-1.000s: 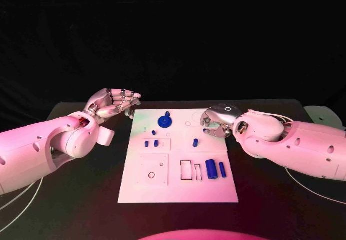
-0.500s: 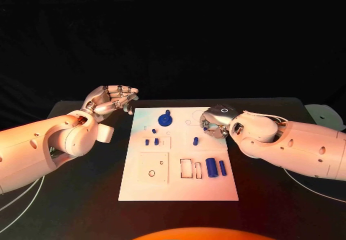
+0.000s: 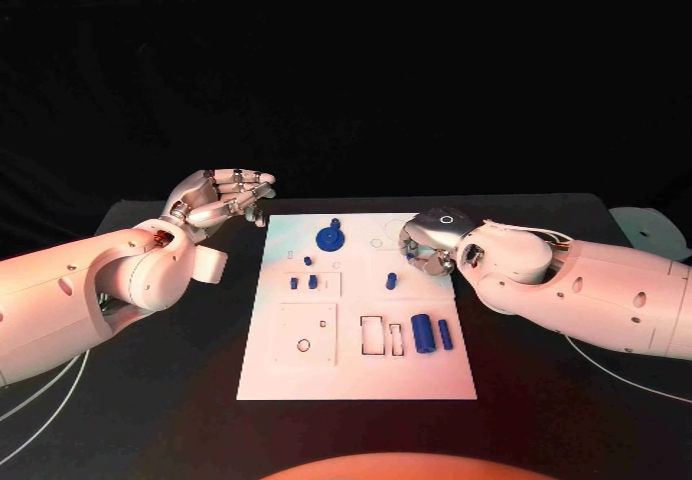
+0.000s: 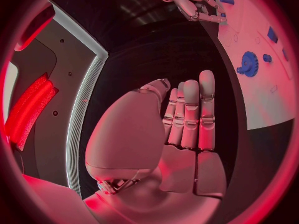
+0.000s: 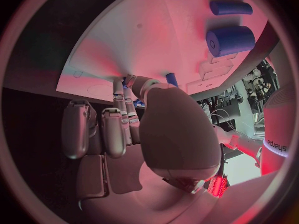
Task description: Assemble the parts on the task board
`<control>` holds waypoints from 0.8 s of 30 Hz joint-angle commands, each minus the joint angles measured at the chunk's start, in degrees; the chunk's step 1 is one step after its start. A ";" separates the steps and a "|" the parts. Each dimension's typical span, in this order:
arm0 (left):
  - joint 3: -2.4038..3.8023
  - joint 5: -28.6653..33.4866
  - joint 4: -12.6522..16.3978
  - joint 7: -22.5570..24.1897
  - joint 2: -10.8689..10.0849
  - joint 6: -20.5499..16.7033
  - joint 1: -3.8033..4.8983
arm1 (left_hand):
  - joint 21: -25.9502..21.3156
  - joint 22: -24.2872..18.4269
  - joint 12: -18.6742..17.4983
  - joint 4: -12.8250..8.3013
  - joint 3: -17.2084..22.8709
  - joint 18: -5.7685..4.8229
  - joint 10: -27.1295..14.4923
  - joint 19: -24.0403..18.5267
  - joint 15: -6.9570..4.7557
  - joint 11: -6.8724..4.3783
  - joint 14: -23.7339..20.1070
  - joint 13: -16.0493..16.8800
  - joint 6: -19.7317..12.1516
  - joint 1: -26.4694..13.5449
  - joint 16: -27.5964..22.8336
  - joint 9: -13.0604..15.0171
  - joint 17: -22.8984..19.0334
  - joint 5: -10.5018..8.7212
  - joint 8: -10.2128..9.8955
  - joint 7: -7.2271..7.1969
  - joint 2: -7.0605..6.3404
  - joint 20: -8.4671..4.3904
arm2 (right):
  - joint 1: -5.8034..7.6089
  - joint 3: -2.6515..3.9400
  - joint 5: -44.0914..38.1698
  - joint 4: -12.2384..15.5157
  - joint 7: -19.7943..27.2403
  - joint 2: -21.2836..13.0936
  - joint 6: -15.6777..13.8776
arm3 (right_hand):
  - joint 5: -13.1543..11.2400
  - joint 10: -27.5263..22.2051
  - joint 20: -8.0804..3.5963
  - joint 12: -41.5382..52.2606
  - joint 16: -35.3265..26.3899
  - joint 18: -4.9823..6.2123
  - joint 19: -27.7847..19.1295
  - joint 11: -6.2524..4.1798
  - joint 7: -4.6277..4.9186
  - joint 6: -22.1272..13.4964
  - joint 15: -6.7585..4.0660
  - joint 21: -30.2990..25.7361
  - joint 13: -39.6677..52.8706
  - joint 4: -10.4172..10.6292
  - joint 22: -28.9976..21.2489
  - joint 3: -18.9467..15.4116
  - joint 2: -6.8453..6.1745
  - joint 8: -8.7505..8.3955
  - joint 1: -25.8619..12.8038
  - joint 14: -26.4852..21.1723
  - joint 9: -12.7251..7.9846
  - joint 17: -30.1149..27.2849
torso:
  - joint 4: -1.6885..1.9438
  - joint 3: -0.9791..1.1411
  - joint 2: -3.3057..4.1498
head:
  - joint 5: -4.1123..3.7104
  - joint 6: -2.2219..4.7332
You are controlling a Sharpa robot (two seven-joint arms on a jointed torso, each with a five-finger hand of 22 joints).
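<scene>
Since a second ago the right hand has edged slightly farther over the white rectangular task board, fingers curled, their hold impossible to tell. The left hand stays raised beside the board's far corner, fingers apart, empty. Small blue plastic parts lie unmoved on the board on the black tabletop, dark drapery behind.

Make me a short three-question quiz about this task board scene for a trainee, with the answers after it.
1. True or false: the left hand holds a blue part.
2. Which hand is over the task board's edge? A) left hand B) right hand
3. Fill in: the blue gear lies near the board's ____ edge, far or near, seen from the robot.

Key:
1. False. It is off the board, over the black table, fingers curled, nothing seen in them.
2. B. Its fingers reach down at the board's right edge; whether they pinch anything cannot be told.
3. Far.
</scene>
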 commanded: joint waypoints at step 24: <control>0.03 0.82 -0.51 -0.19 0.18 -0.70 -0.03 | -0.58 -0.23 0.76 -0.40 1.07 0.35 -1.25 0.03 -0.08 0.25 -0.25 0.25 -0.60 0.52 -0.49 -0.22 -0.31 0.48 0.17 0.36 -0.01 -0.34 | -0.29 -0.05 0.14 2.27 -1.03 -1.37 -6.85 | -1.06 2.06 -0.43 -0.24 0.35 -1.00 1.16 -0.45 -0.28 1.74 -0.72 2.48 -0.25 -3.63 7.09 2.22 2.62 1.06 -1.56 2.96 1.11 0.16 | 0.03 -0.07 -0.05 | -0.24 0.14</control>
